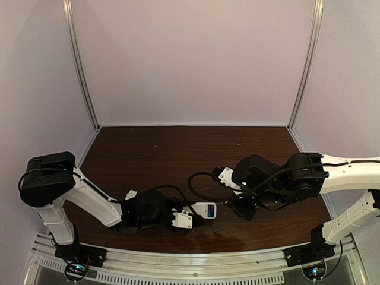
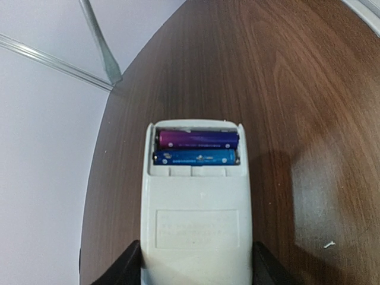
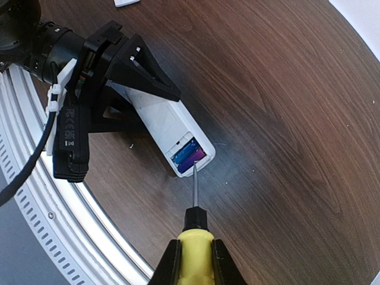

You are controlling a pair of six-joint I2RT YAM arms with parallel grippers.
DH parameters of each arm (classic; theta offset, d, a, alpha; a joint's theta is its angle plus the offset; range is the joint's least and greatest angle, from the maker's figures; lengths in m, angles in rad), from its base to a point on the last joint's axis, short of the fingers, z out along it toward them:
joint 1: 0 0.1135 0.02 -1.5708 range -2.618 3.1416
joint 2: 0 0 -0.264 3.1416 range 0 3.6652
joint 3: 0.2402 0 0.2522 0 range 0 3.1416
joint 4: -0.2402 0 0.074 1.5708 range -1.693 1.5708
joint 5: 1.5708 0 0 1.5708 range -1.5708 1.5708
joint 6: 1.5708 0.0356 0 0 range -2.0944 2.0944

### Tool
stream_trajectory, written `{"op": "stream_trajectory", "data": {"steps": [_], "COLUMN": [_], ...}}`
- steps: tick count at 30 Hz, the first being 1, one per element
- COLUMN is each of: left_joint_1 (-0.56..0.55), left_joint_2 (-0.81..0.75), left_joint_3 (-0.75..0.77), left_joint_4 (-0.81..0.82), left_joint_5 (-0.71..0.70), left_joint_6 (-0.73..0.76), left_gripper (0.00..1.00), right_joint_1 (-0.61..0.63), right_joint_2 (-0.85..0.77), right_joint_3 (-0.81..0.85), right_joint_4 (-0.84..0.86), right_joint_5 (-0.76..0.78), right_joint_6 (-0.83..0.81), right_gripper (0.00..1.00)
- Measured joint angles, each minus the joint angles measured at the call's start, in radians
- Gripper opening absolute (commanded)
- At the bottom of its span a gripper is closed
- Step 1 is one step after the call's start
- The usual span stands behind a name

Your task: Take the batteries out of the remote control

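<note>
The white remote control (image 2: 196,219) lies back-up just above the table, with my left gripper (image 2: 196,268) shut on its sides. Its compartment is uncovered and shows two batteries side by side, a purple one (image 2: 197,139) nearest the end and a blue one (image 2: 196,157) behind it. My right gripper (image 3: 196,261) is shut on the yellow handle of a screwdriver (image 3: 196,246). The thin shaft points at the compartment, its tip at the end of the purple battery (image 3: 193,159). From above, the remote (image 1: 205,211) sits between the two grippers near the front edge.
A small white piece (image 3: 126,2) lies on the dark wooden table (image 1: 178,154) beyond the left gripper. The metal front rail (image 3: 71,214) runs close under the remote. White walls enclose the table's back and sides.
</note>
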Motion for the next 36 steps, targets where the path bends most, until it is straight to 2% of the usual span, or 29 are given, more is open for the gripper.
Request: {"op": "stream_trajectory", "data": {"steps": [36], "left_joint_1": [-0.027], "left_joint_2": [0.063], "left_joint_3": [0.000], "left_joint_4": [0.037], "left_joint_5": [-0.112], "left_joint_6": [0.080], "left_gripper": [0.00], "right_joint_1": [0.000], "right_joint_2": [0.159], "right_joint_3": [0.000], "right_joint_4": [0.048], "right_joint_5": [0.048], "right_joint_6": [-0.045], "right_gripper": [0.00]}}
